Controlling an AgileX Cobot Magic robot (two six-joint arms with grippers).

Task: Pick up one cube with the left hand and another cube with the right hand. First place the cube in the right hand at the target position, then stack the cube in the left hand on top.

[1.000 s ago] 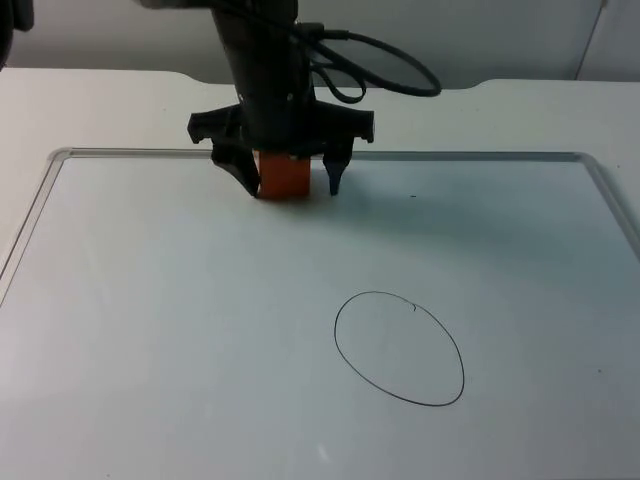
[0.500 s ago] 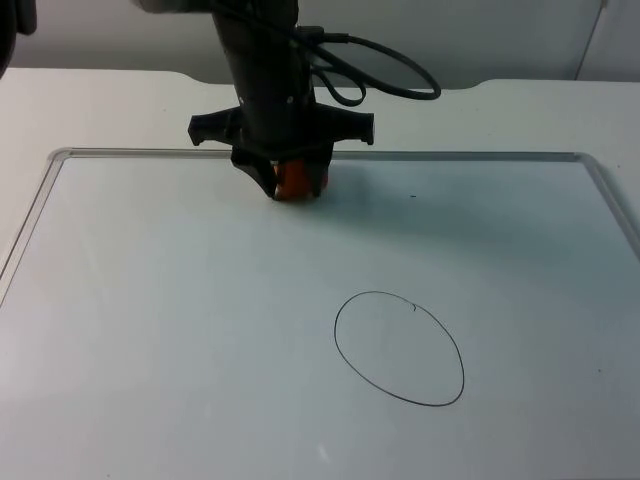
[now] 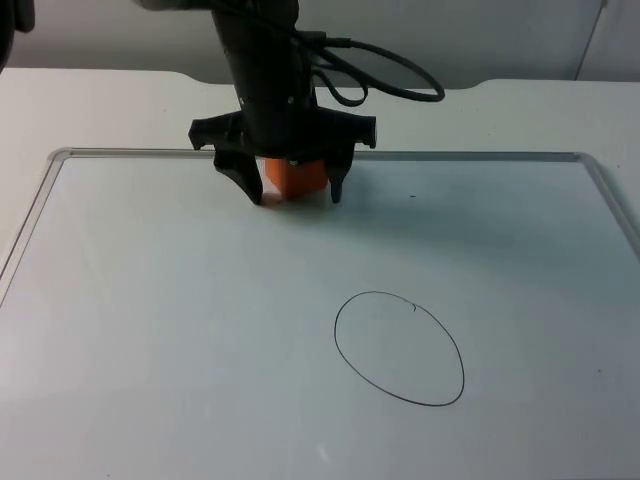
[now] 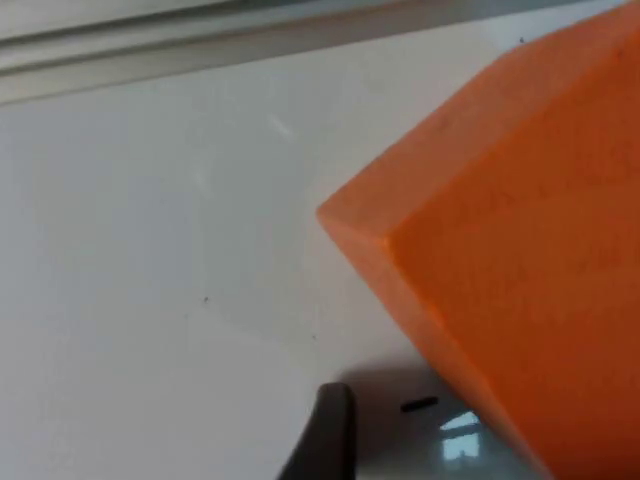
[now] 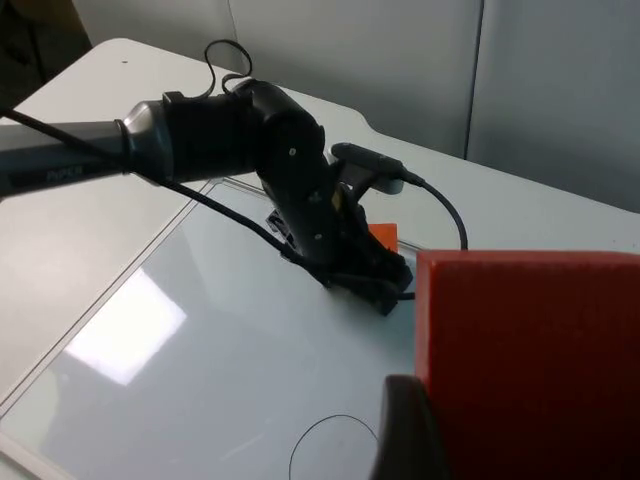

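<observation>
- Between the left hand's spread-apart fingers sits an orange cube, not gripped, low on the bench.
- Right hand is clenched on a red cube, held high, probably waiting for the circle.

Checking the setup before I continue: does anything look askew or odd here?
The orange foam cube between the open left gripper fingers sits turned cornerwise, not square. The right gripper holds a red cube.

Left arm — matte black, thick rounded links; faint white lettering along tube in right wrist view. Left gripper — black crossbar, two slim tapered black fingers.
</observation>
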